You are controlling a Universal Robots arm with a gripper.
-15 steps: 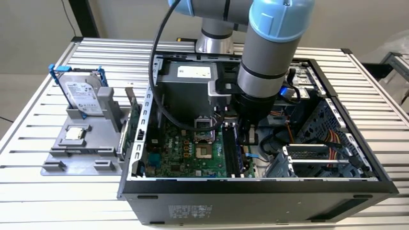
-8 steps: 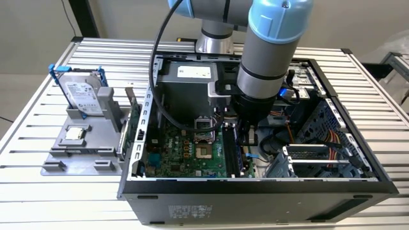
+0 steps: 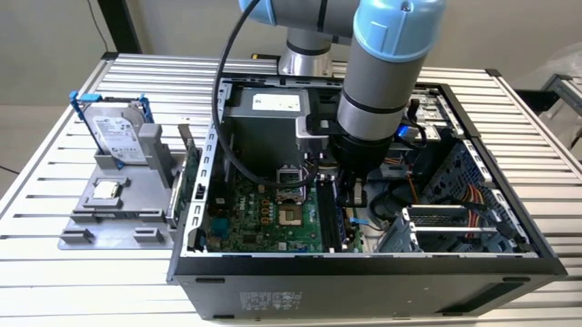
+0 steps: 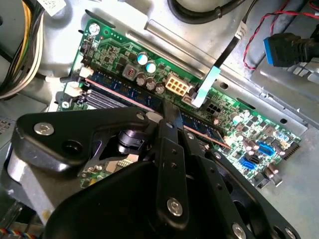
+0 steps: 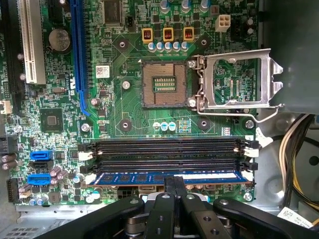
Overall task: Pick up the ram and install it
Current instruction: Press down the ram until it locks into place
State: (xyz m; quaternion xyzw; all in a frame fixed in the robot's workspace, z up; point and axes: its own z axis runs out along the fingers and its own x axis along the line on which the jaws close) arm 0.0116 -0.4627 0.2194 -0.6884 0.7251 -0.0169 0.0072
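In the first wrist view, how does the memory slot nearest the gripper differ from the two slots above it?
The nearest slot holds the ram, a blue stick with black chips; the two empty slots show only bare black channels. The gripper sits right at the filled slot, while the empty ones lie farther from it, toward the open processor socket. All three run parallel, with black and white end latches.

Blue ram point(image 5: 169, 178); green motherboard point(image 5: 129, 119); black gripper point(image 5: 175, 191).

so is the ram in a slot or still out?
In: the ram lies along a memory slot, the end effector on its edge. Fully seated: cannot tell.
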